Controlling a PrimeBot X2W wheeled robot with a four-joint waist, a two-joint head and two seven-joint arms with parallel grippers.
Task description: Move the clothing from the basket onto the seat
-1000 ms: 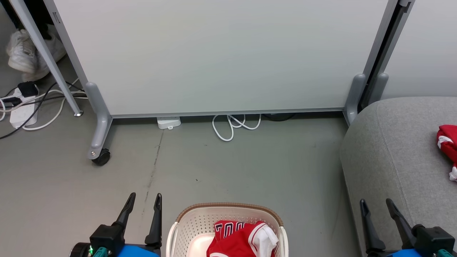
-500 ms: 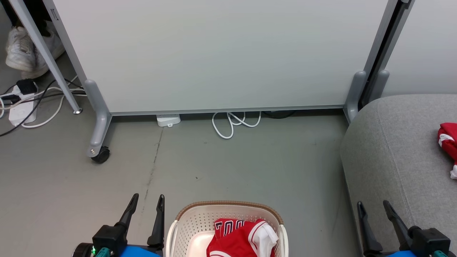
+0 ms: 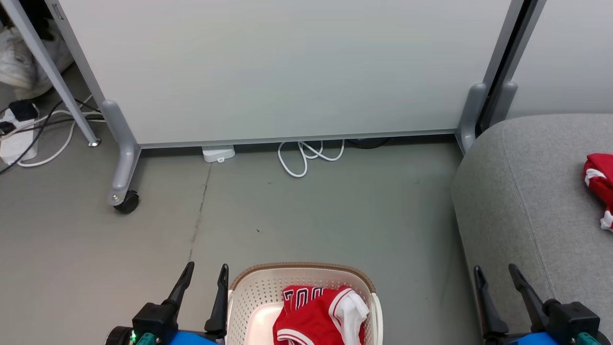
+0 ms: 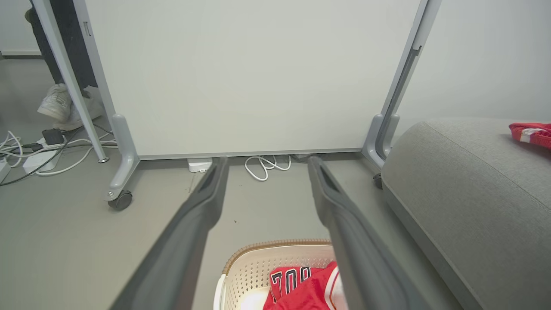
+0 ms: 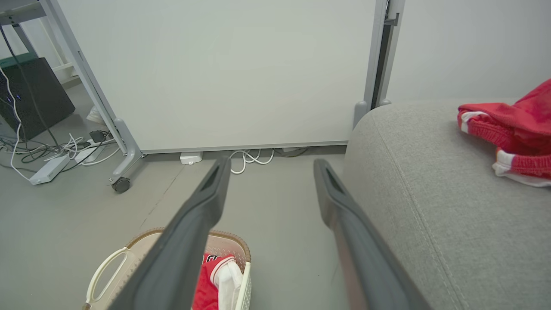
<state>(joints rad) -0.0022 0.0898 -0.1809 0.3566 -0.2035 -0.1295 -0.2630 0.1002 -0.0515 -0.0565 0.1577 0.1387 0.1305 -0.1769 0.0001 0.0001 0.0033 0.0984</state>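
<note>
Red clothing (image 3: 318,318) lies bunched in the basket (image 3: 254,292) on the floor (image 3: 335,215), just beside your left fingers (image 3: 182,282), which stand spread apart and empty. Your right fingers (image 3: 484,301) are likewise parted, holding nothing, beside the seat (image 3: 517,201). A second red garment (image 3: 598,189) rests on that seat.

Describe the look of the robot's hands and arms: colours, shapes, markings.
The left hand and right hand match: two long, slim, dark grey fingers tapering to narrow tips, each with a recessed slot near the tip, on a black blocky mount with bright blue casing and a teal part behind. A small green light glows by the left mount.
</note>
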